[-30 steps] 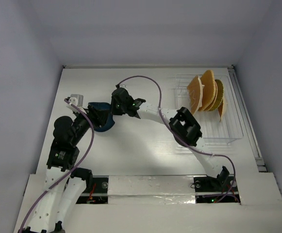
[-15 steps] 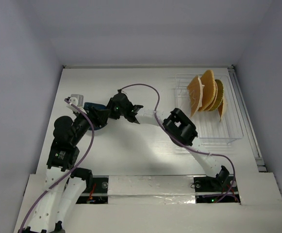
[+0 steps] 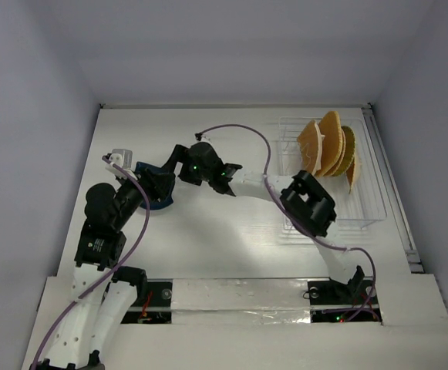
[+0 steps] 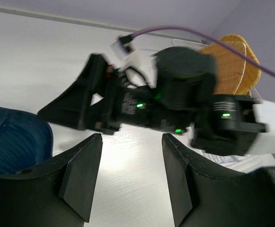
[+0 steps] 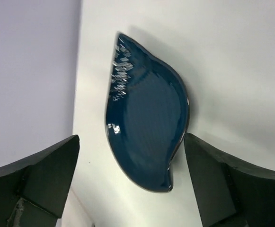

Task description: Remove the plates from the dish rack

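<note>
The small dark blue dish [image 5: 146,137] lies flat on the white table at the left, partly hidden under my left arm in the top view [image 3: 159,205]. My right gripper [image 5: 132,182] hovers just short of it, open, its fingers either side of the dish's near end without touching. My left gripper [image 4: 130,179] is open beside the dish [image 4: 14,142], with only bare table between its fingers. Several orange-tan woven plates [image 3: 328,146] stand upright in the clear dish rack [image 3: 347,208] at the back right; they also show in the left wrist view [image 4: 232,66].
The right arm's elbow [image 3: 308,204] hangs over the rack's near left corner. Its purple cable [image 3: 239,129] loops above the table's middle. The two grippers [image 3: 167,164] [image 3: 160,187] are close together at the left. Grey walls close in the table on three sides.
The right gripper has opened wide and let go of the blue dish, then drawn back slightly to the right. The dish now rests on the table. The left gripper has stayed put.
</note>
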Tool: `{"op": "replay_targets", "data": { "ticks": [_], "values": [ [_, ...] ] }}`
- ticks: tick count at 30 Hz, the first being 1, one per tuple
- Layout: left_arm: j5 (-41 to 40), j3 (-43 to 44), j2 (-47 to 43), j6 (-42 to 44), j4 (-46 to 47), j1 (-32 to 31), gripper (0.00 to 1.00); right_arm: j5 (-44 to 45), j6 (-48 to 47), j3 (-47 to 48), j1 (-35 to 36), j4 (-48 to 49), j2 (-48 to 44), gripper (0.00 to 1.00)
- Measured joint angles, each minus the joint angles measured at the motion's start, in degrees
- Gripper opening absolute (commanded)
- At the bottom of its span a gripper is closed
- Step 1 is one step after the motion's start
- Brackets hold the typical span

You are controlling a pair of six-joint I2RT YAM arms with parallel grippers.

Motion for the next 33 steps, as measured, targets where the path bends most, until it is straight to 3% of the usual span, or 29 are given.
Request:
{"op": "replay_targets", "data": {
  "ticks": [1, 2, 3, 4, 6, 7, 10, 14, 17, 19, 20, 21, 27, 33],
  "values": [
    [0.00, 0.00, 0.00, 0.00, 0.00, 0.11, 0.50, 1.20, -0.98, -1.62, -0.04, -0.20, -2.45, 0.87],
    [-0.02, 0.00, 0.00, 0.00, 0.00, 0.13, 0.48, 2.51, -2.23, -3.63, -0.24, -0.22, -5.22, 0.48],
    [0.02, 0.00, 0.00, -0.02, -0.02, 0.22, 0.39, 3.74, -3.37, -5.53, -0.39, -0.52, -8.13, 0.14],
    [0.09, 0.00, 0.00, -0.20, 0.00, 0.26, 0.30, 5.42, -4.61, -7.76, -0.55, -0.76, -11.23, 0.00],
    [0.28, 0.00, 0.00, -0.15, 0.02, 0.35, 0.07, 8.46, -7.39, -12.79, -1.22, -1.11, -18.10, 0.00],
    [0.39, 0.00, 0.00, -0.35, 0.00, 0.35, 0.02, 10.23, -9.18, -15.10, -1.79, -1.95, -21.77, 0.00],
    [0.68, 0.00, 0.00, -0.17, 0.07, 0.35, 0.00, 16.41, -15.72, -22.32, -4.98, -5.99, -34.05, 0.00],
    [1.29, 0.00, 0.04, -0.22, 0.39, 0.35, 0.15, 23.37, -22.53, -27.52, -12.15, -12.87, -48.15, 0.01],
    [2.05, 0.00, 0.22, -0.35, 0.63, 0.35, 0.29, 28.57, -26.27, -30.27, -18.97, -17.77, -56.15, 0.10],
    [2.38, 0.00, 0.50, -0.42, 0.90, 0.35, 0.34, 33.33, -27.87, -30.95, -21.62, -21.55, -58.80, 0.38],
    [2.62, 0.00, 0.74, -0.42, 0.96, 0.35, 0.36, 35.04, -28.68, -31.01, -22.16, -22.91, -59.10, 0.57],
    [2.64, 0.00, 0.85, -0.44, 0.98, 0.35, 0.38, 37.07, -29.55, -31.04, -22.45, -24.28, -59.01, 0.60],
    [3.48, 0.00, 1.29, -0.42, 1.07, 0.31, 0.45, 43.39, -32.30, -31.36, -23.65, -29.97, -53.37, 0.60],
    [3.91, 0.00, 1.33, -0.42, 1.27, 0.31, 0.46, 45.40, -34.42, -31.19, -27.04, -31.12, -47.41, 0.58]
  ]
}}
